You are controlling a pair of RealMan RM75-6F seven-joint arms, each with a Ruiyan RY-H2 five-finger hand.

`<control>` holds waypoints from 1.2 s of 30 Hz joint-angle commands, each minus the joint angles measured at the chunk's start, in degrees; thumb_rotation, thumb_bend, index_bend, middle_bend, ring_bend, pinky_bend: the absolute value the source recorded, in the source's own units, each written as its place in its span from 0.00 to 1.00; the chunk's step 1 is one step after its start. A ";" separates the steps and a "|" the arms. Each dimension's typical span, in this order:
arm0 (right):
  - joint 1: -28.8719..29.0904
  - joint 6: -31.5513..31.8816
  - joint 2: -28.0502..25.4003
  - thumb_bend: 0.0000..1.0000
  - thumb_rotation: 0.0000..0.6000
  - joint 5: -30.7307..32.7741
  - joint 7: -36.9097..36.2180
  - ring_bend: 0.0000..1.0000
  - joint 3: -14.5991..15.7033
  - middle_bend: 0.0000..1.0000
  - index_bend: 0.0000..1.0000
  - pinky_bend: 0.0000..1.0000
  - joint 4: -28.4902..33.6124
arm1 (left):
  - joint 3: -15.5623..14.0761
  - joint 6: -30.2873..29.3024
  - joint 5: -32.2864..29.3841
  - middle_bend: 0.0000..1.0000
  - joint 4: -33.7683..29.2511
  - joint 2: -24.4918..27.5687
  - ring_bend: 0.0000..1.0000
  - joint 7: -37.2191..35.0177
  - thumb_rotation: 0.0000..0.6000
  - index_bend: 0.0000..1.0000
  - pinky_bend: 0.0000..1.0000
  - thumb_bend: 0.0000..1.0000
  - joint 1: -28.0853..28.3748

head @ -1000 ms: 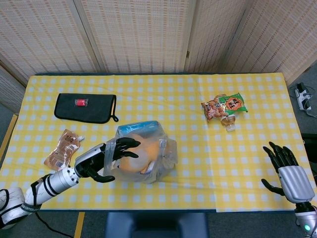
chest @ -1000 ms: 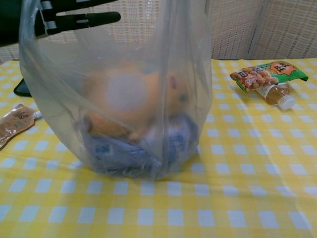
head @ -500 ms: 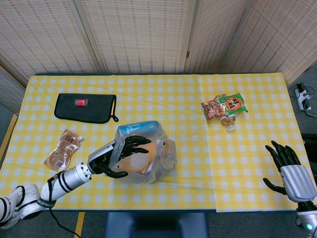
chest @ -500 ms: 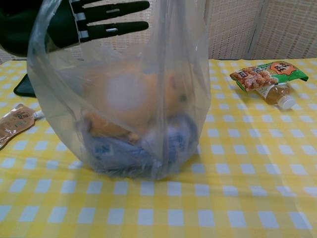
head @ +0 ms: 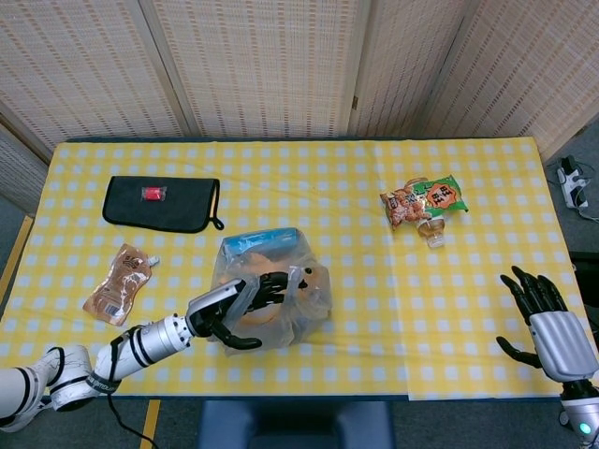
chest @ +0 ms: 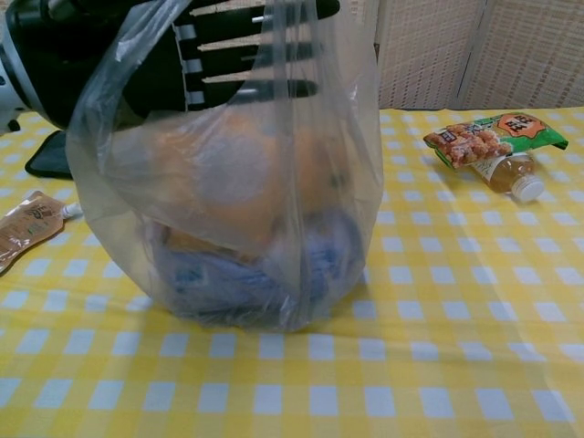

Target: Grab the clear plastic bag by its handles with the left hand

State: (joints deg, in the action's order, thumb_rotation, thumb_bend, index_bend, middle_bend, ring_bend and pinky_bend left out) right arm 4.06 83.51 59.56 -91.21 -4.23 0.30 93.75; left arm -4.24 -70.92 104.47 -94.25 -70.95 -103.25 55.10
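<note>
Head view: your left robot hand (head: 236,304), fingers spread, reaches into the clear plastic bag (head: 273,288) mouth at its 2 o'clock.

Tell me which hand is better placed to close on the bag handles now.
Left. The left hand is already at the top of the clear plastic bag, its fingers reaching across the opening. The right hand hangs open over the table's front right corner, well away from the bag.
</note>
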 commanded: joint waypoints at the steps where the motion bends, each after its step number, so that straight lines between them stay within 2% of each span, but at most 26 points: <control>1: -0.04 0.06 -0.05 0.27 1.00 -0.02 -0.11 0.00 0.03 0.00 0.00 0.00 0.02 | 0.48 0.51 -0.43 0.15 -0.20 -0.19 0.07 -0.12 1.00 0.17 0.17 0.28 0.70; 10: -0.60 1.36 -0.36 0.27 1.00 -0.03 -0.84 0.00 -0.19 0.00 0.00 0.00 0.03 | 1.60 2.16 0.23 0.16 -0.63 -0.62 0.07 -0.69 1.00 0.15 0.17 0.27 3.82; 22: -0.62 1.38 -0.76 0.27 1.00 0.16 -2.08 0.00 -0.34 0.00 0.00 0.00 -0.17 | 2.53 0.35 -0.03 0.18 0.25 -1.12 0.08 -1.79 1.00 0.15 0.19 0.27 5.19; 36: -1.08 2.43 -1.10 0.27 1.00 -0.58 -2.89 0.00 -0.21 0.00 0.00 0.00 -0.22 | 2.18 0.15 -0.36 0.27 -4.50 1.41 0.17 -1.76 1.00 0.24 0.30 0.27 6.10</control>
State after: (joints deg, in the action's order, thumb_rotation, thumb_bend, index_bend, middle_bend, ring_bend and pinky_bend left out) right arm 3.00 85.93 58.48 -91.76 -7.08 0.07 93.54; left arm -2.14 -70.92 104.54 -98.08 -69.89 -105.30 61.11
